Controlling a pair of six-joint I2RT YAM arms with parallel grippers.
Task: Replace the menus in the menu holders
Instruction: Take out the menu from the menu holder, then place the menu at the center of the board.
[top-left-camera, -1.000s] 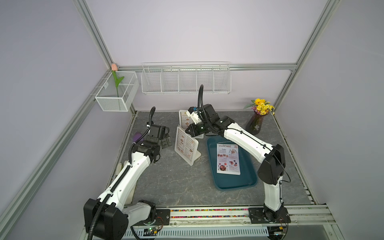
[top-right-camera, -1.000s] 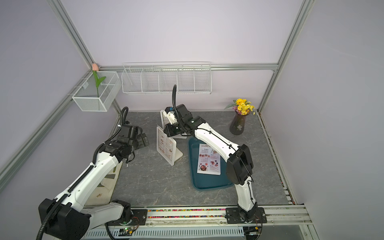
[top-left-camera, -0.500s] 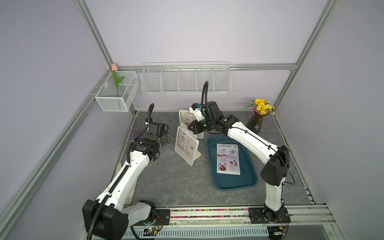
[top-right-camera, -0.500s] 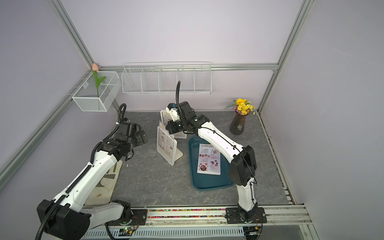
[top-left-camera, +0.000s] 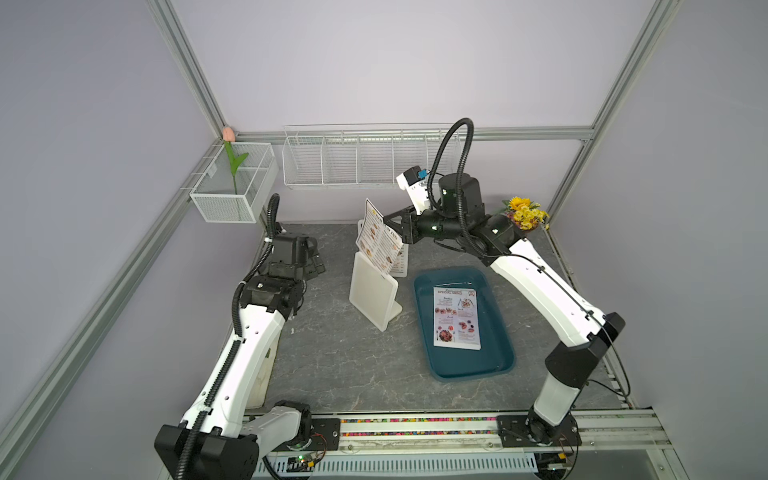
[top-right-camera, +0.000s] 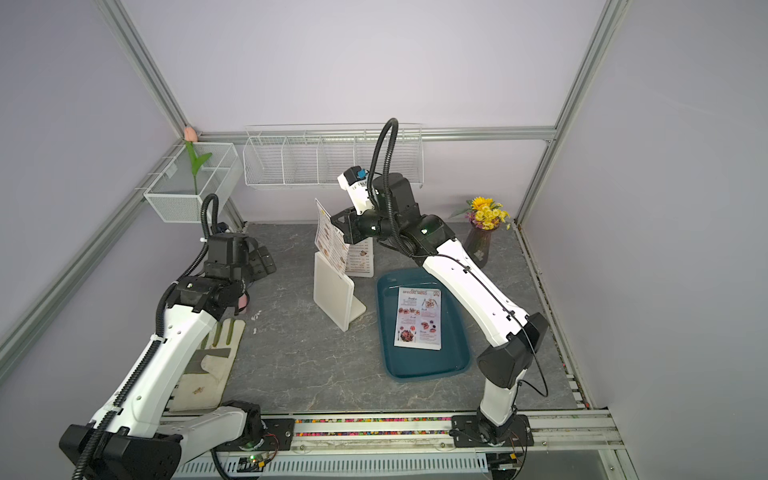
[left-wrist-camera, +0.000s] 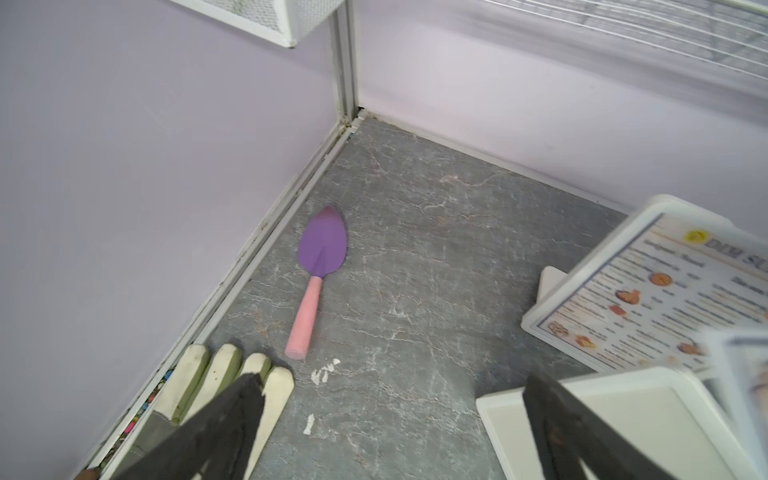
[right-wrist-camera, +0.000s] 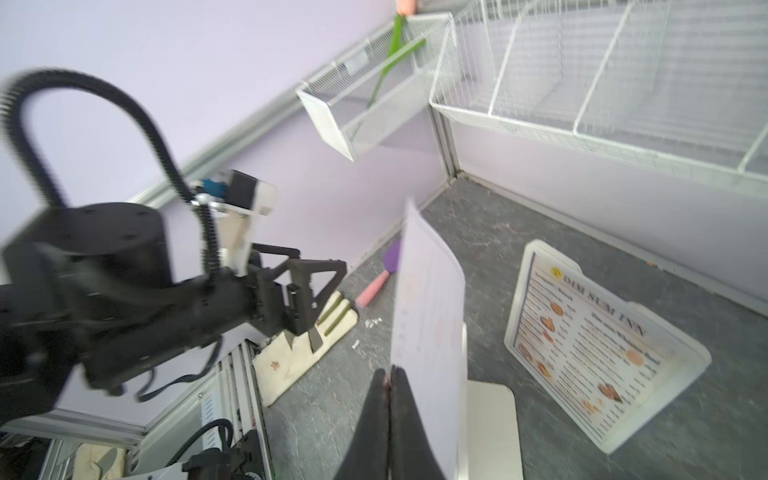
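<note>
Near menu holder (top-left-camera: 372, 296), upright on worktop (top-left-camera: 332, 357) beside teal tray (top-left-camera: 471, 373): front now blank, a second ago still filled. DIM SUM INN menu (top-left-camera: 376, 240) drawn up, lower edge at holder's top; fully clear or not, cannot tell. Right tool (top-left-camera: 388, 220) clamped on sheet's edge. Left tool (top-left-camera: 314, 262) jaws apart, empty, well aside. Judgement: removal nearly done; SPECIAL MENU sheet (top-left-camera: 456, 318) in tray likely goes in next.

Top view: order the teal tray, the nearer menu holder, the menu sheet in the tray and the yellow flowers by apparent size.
1. teal tray
2-3. nearer menu holder and menu sheet: nearly alike; the holder stands up closer to the camera, so unranked
4. yellow flowers
</note>
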